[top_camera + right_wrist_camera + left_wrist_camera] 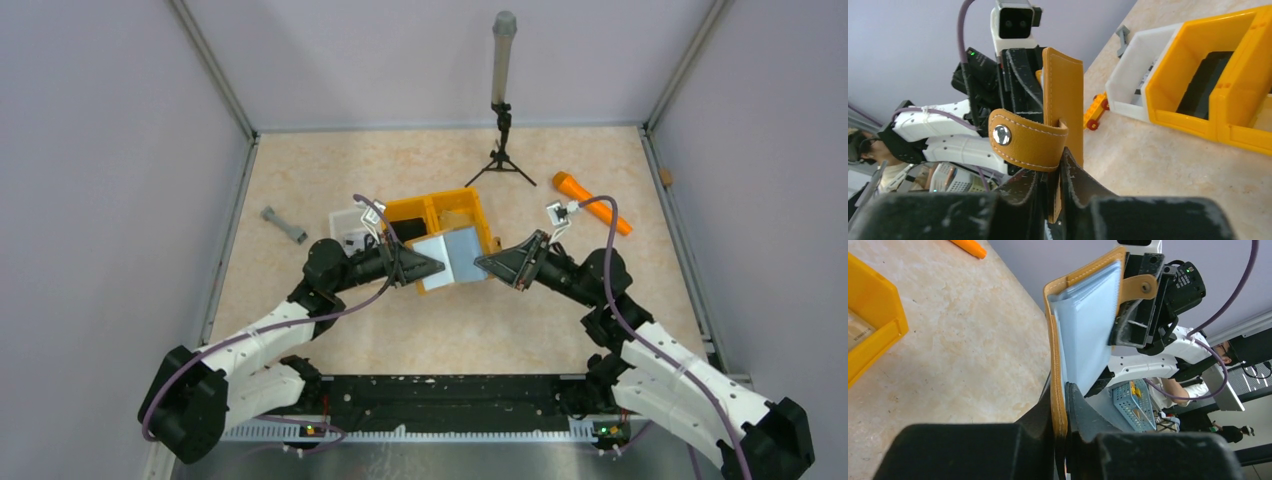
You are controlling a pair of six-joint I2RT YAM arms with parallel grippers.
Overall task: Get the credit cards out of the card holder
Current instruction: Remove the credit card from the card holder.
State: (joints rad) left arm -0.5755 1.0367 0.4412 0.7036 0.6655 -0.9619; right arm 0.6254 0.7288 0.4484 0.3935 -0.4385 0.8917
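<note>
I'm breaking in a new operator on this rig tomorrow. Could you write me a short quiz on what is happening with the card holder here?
1. True or false: the card holder lies flat on the table.
2. Which grips it? A) the left claw alone B) the right claw alone C) both
3. Fill in: its snap strap is ___ (fastened / undone).

Key
1. False: it is held up off the table.
2. C: each claw pinches one cover.
3. Undone: the strap hangs loose and the holder stands open.
</note>
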